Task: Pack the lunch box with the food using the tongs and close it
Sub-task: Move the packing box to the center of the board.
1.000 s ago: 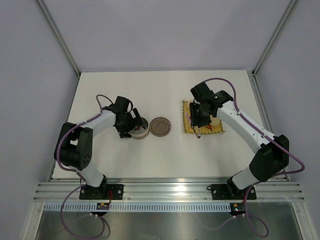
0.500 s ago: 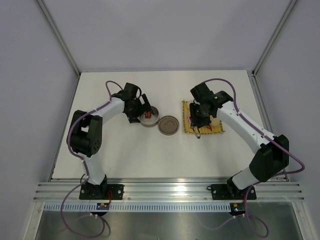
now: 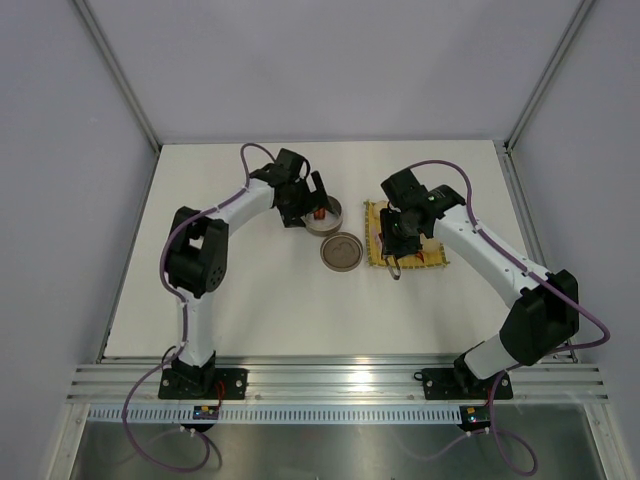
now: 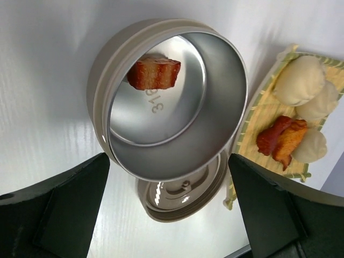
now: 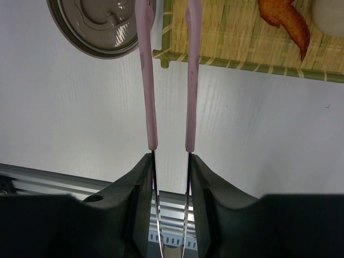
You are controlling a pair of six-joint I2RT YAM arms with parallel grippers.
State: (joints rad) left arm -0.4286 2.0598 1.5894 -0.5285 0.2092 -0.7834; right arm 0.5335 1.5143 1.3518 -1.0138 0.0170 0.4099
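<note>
The lunch box (image 3: 322, 213), a round silver tin (image 4: 172, 97), sits just past my left gripper's (image 3: 318, 207) open fingers. One red-brown food chunk (image 4: 154, 74) lies inside it. Its lid (image 3: 341, 251) lies knob-up just on the near side and is partly covered by the tin in the left wrist view (image 4: 177, 199). My right gripper (image 3: 398, 243) is shut on the tongs (image 5: 146, 80) at the mat's near-left corner (image 5: 171, 161). The tong tips are out of view. Cream balls (image 4: 298, 80) and orange-red pieces (image 4: 280, 141) lie on the yellow woven mat (image 3: 430, 250).
The mat's green-edged corner (image 5: 161, 56) lies next to the lid (image 5: 97, 27). An orange piece (image 5: 285, 19) rests on the mat. An aluminium rail (image 3: 340, 380) runs along the near edge of the white table (image 3: 230, 300), with grey walls around.
My left arm has swung the tin from the near left toward the far right, up beside the lid. The lid has shifted slightly right. The right arm has hardly moved.
</note>
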